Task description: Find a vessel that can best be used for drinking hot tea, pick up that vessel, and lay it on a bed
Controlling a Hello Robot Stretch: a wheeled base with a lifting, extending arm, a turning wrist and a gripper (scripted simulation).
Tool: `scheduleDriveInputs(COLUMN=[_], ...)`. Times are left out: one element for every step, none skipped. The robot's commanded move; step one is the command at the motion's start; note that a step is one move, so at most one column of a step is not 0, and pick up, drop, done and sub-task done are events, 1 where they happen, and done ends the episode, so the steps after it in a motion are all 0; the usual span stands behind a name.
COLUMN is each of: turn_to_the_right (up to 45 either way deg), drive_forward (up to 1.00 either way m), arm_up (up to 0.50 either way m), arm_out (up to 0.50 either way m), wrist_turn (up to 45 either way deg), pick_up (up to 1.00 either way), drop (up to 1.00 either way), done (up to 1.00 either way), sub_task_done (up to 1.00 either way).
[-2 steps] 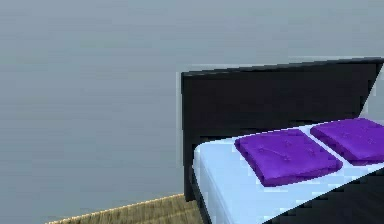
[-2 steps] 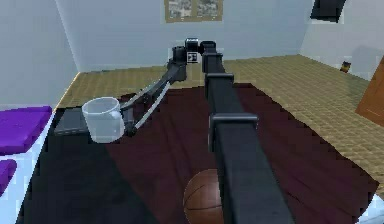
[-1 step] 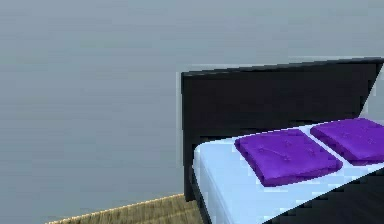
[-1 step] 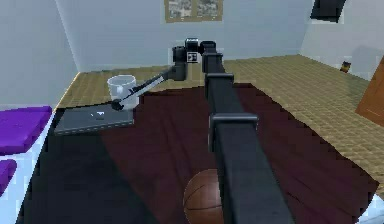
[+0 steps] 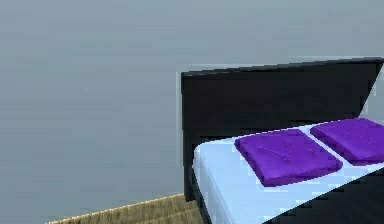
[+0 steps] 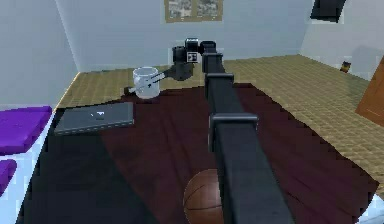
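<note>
A white mug [image 6: 146,82] with a handle shows near the far edge of the bed [image 6: 170,140], which has a dark maroon cover. The dark arm [image 6: 228,125] reaches out across the bed. At its end is my gripper [image 6: 167,70], with thin fingers running down to the mug. The mug has the bed's edge right behind it, so I cannot tell whether the gripper holds it or whether it rests on the cover. In the forward view the bed [image 5: 225,175] has a dark headboard [image 5: 270,95] and two purple pillows [image 5: 288,155].
A grey laptop [image 6: 95,120] lies on the bed's left part, and a basketball [image 6: 205,195] sits near the bottom beside the arm. Purple pillows [image 6: 20,128] lie at the left edge. Wood floor [image 6: 300,90] stretches beyond the bed. A framed picture [image 6: 192,10] hangs on the far wall.
</note>
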Motion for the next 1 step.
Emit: scheduleDriveInputs(turn_to_the_right=[0.0], drive_forward=[0.00], arm_up=[-0.20], arm_out=[0.00], wrist_turn=[0.0], pick_up=[0.00], drop=[0.00], done=[0.00], sub_task_done=[0.00])
